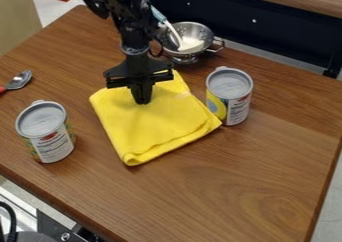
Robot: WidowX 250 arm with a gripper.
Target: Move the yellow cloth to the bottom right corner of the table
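On the wooden table point(220, 196), the folded yellow cloth point(157, 128) is seen around the middle, between two cans point(230, 93). At its far part the gripper point(142, 101) is held, jaws closed together; whether fabric is pinched cannot be told.

This looks like a robotics lab; a black robot arm point(135, 38) hangs over the wooden table point(254, 191); metal hardware point(59, 231) with a screw and a black cable point(11, 223) lie past the table's lower left edge; 2 cans point(229, 86) and 1 metal colander point(200, 31) stand on the table.
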